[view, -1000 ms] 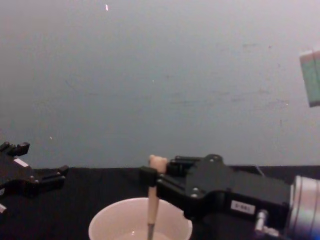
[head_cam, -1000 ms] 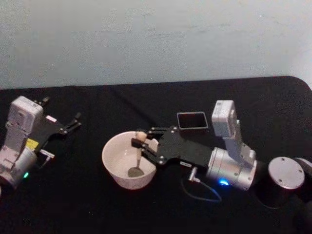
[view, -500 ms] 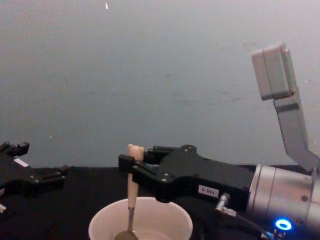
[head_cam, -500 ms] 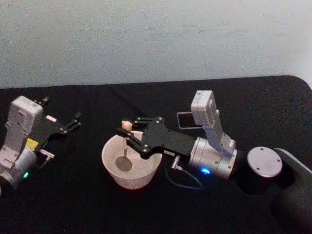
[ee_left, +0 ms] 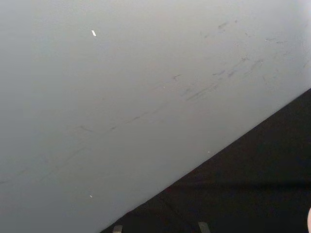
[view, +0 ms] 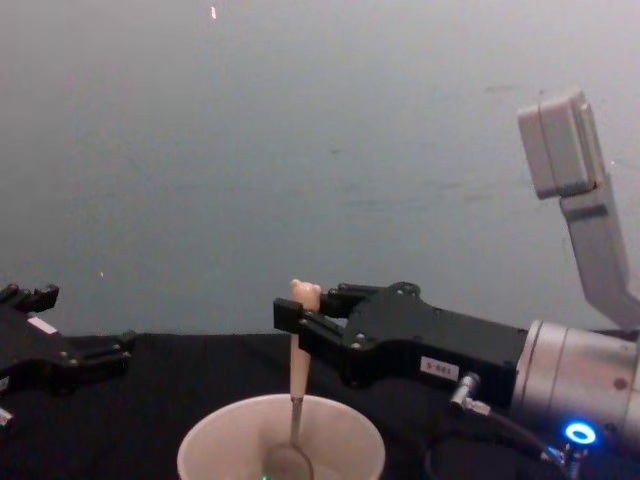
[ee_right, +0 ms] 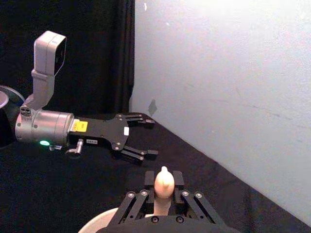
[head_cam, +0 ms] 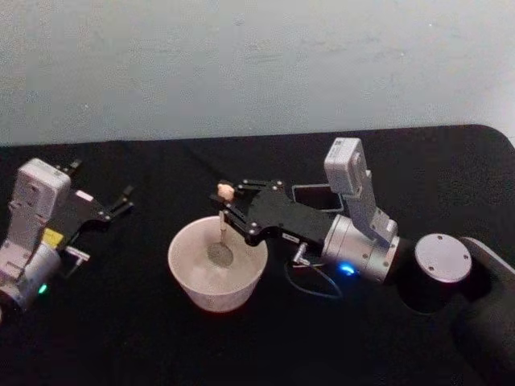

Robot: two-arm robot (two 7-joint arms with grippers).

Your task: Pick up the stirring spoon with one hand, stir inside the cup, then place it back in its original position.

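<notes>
Above the cup, right end effector grips the stirring spoon.

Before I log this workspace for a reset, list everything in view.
cup: one, cream-white, middle of the table
stirring spoon: one, beige handle and metal bowl, upright with the bowl inside the cup
square holder: one, dark grey, behind the right arm
table: one, black cover
wall: one, pale grey, behind the table
right gripper: one, black, shut on the stirring spoon's handle above the cup
left gripper: one, black, open, parked at the table's left
</notes>
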